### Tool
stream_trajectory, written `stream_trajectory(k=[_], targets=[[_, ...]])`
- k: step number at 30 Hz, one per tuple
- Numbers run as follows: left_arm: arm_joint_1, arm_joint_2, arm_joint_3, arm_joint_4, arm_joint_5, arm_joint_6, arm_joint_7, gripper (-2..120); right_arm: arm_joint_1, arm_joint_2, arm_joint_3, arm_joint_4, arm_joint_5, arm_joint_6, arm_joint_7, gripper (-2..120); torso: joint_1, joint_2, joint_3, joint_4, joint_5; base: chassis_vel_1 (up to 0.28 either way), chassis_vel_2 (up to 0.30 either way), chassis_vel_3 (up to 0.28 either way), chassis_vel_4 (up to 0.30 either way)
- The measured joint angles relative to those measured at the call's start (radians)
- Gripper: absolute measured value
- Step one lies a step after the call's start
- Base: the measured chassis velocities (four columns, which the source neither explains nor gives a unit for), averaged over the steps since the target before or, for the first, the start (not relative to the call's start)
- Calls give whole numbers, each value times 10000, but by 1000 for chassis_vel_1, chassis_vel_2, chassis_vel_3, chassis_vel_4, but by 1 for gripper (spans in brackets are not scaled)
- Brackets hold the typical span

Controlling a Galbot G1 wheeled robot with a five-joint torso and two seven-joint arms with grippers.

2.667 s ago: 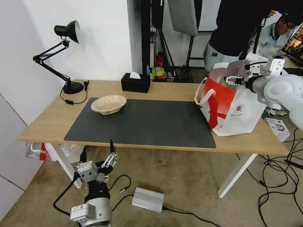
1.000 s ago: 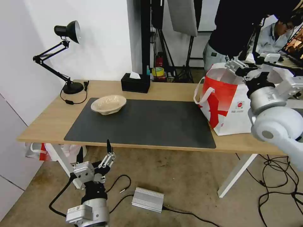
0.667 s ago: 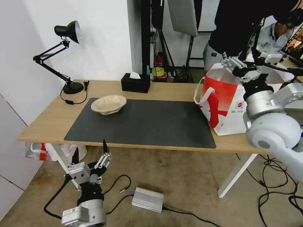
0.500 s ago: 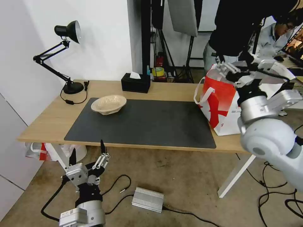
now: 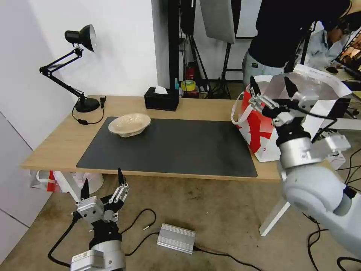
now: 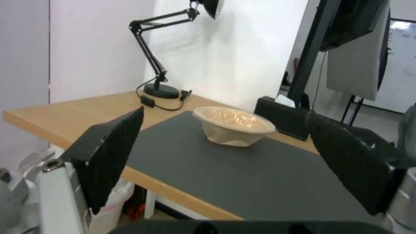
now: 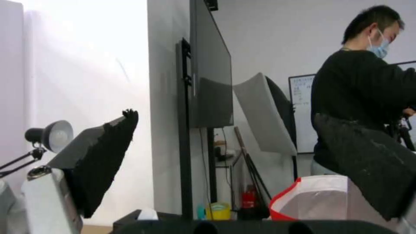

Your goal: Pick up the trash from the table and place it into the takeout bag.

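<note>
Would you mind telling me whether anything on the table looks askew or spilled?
Nothing spilled. The shallow beige pulp bowl sits upright, on the dark grey mat; the red-and-white takeout bag leans slightly at the table's right end.

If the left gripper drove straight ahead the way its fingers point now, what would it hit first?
Most likely the beige pulp bowl on the dark grey mat. The open left gripper sits above the table's front edge height, so it should pass over that edge; depth is unclear.
</note>
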Motion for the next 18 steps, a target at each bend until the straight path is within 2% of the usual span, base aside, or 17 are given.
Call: stream_trajectory(k=[8,13,14,18], targets=[[28,-38,-20,-16,5,-2,-16,100,-1301,345,334,332,-957,-167,360,100,0,0,0,0,0,0,0,0,0],[36,-39,-33,-24,5,-2,-18,100,-1502,419,370,391,-1060,-211,443,100,0,0,0,0,-1,0,0,0,0],[50,-57,-64,-37,5,-2,-24,100,-2149,632,433,509,-1546,-339,641,100,0,0,0,1,-1,0,0,0,0],[64,-93,-68,-43,7,-4,-26,100,-2776,897,501,555,-1993,-436,770,100,0,0,0,0,0,0,0,0,0]])
